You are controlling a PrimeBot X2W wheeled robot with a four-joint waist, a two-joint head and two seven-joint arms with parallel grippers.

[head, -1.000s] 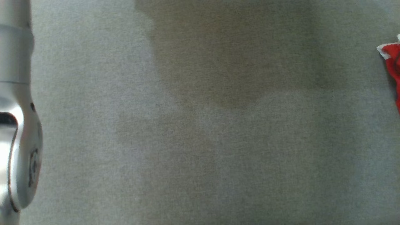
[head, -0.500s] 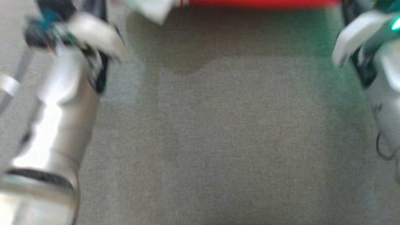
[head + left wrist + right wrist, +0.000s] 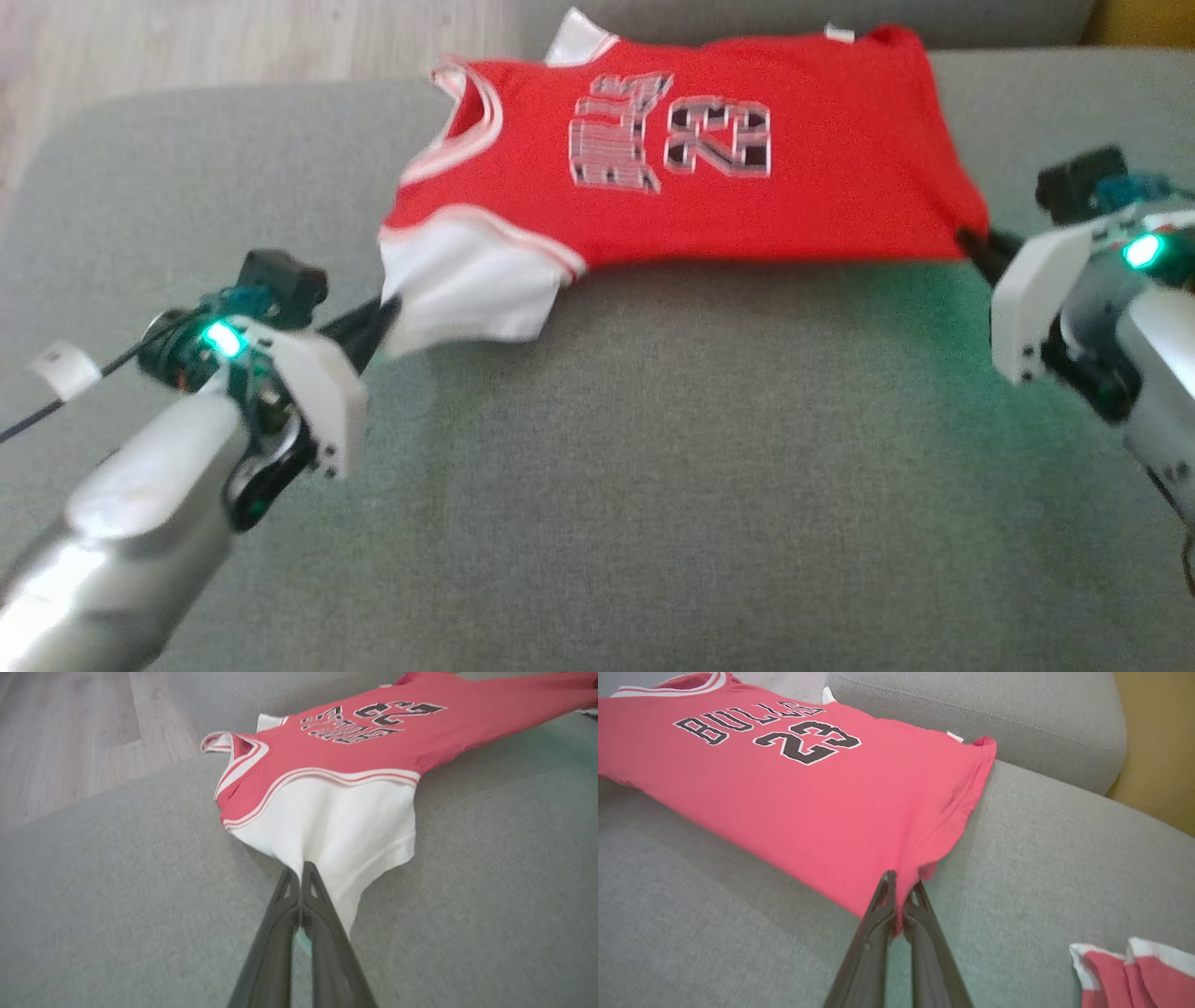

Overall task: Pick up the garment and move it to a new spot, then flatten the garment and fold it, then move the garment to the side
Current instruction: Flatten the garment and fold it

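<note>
The garment (image 3: 747, 205), a red short-sleeved jersey with white trim, lies spread across the far half of the grey seat cushion (image 3: 653, 485), stretched between the two grippers. The left gripper (image 3: 387, 313) has its two dark fingers pressed together on the lower edge of the white sleeve (image 3: 467, 289); in the left wrist view the cloth bunches into a point where the left gripper (image 3: 299, 872) pinches it, and the sleeve (image 3: 336, 826) fans out beyond the tips. The right gripper (image 3: 973, 241) is closed on the near right corner of the red hem; in the right wrist view the right gripper (image 3: 901, 884) has a fold of red cloth nipped between the tips, with the fabric puckering around them. The near edge of the garment (image 3: 808, 812) throws a shadow on the cushion beneath it.

The chest print faces up. The right wrist view reads it clearly: "BULLS" (image 3: 738, 718) in black capitals outlined in white, and "23" (image 3: 808, 742) beside it. In the head view the number can be read, the word is blurred. A small white label (image 3: 955, 736) sticks out at the far hem corner; its writing is too small to read.

The long axis runs left to right: the neck opening (image 3: 467, 117) points left, the hem right. The far edge meets the back cushion (image 3: 971, 714). Wooden floor (image 3: 233, 42) shows at the far left. A second red and white cloth (image 3: 1134, 970) lies on the seat near the right gripper, apart from the jersey
</note>
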